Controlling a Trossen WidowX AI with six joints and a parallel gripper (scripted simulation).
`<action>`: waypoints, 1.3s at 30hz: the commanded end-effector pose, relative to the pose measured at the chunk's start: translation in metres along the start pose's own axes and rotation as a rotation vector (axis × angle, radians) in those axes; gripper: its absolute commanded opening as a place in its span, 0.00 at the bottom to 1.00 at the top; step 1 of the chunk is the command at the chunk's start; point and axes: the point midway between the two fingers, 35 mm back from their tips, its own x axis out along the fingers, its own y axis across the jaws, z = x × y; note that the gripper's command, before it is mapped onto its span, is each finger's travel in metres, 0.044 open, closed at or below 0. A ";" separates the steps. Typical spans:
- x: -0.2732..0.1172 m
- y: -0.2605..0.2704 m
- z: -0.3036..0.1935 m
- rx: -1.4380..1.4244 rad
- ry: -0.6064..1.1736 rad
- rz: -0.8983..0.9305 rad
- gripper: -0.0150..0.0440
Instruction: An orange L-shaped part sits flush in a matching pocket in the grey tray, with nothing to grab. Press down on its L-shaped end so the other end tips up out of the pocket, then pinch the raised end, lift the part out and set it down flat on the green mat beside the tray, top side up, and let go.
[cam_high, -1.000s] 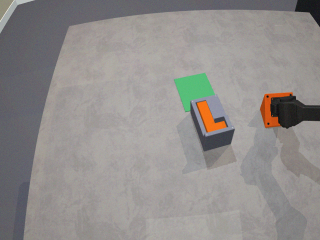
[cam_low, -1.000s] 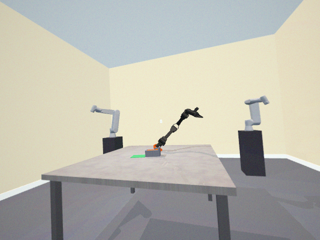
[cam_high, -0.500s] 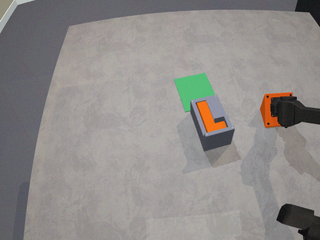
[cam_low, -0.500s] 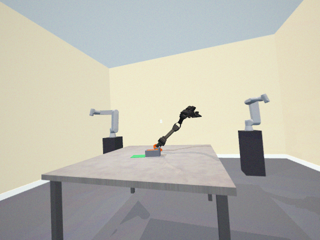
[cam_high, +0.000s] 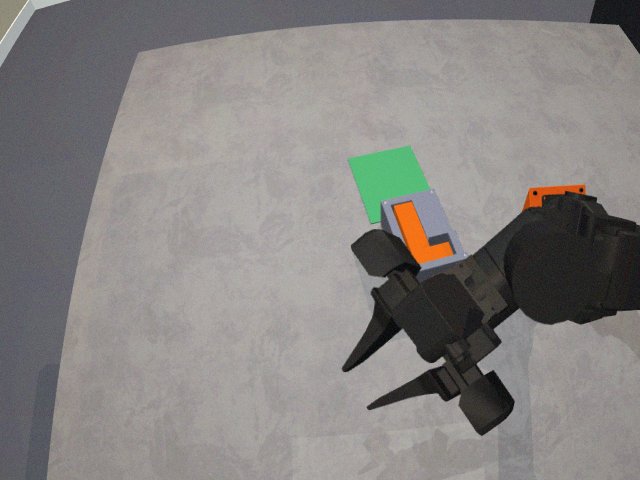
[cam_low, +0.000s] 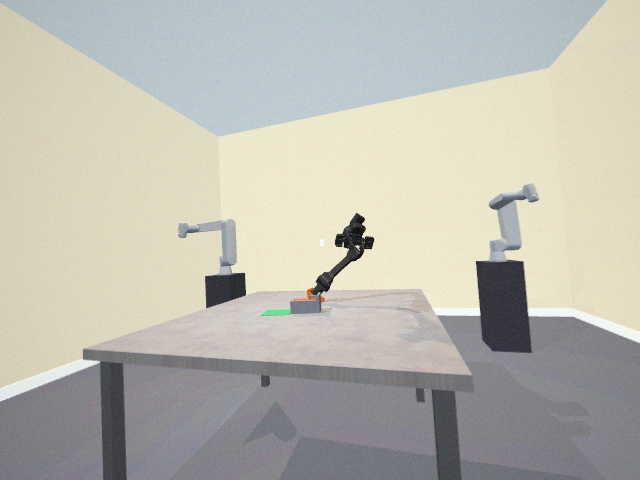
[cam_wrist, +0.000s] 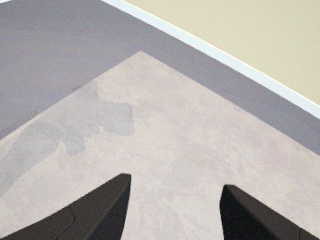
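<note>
Top view: the orange L-shaped part (cam_high: 414, 233) sits in the grey tray (cam_high: 437, 213) (cam_low: 305, 306), beside the green mat (cam_high: 387, 178) (cam_low: 276, 312). Exterior view: the black gripper (cam_high: 356, 389) (cam_low: 354, 240) (cam_wrist: 176, 190) is high above the table (cam_high: 217, 232) (cam_low: 279, 338) (cam_wrist: 185, 130). Wrist view: its fingers stand partly open, holding nothing.

The mottled table (cam_high: 206, 310) (cam_low: 289, 341) (cam_wrist: 180, 130) bears the mat (cam_high: 387, 175) (cam_low: 276, 312) and tray (cam_high: 436, 209) (cam_low: 305, 307).

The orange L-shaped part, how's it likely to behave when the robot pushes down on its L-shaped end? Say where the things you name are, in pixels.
The orange L-shaped part (cam_high: 412, 227) looks rigid, with straight, crisp edges, so it probably won't bend. Seated in the grey tray (cam_high: 437, 212) (cam_low: 305, 307), it likely can't slide far sideways. Its long straight leg might tip up like a lever, if the pocket floor allows; that floor is hidden.
</note>
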 end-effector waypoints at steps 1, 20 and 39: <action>0.006 -0.062 -0.045 0.027 0.169 -0.143 0.56; -0.083 -0.141 -0.242 0.283 1.027 -0.056 0.56; -0.045 -0.132 -0.304 0.345 1.032 -0.040 0.56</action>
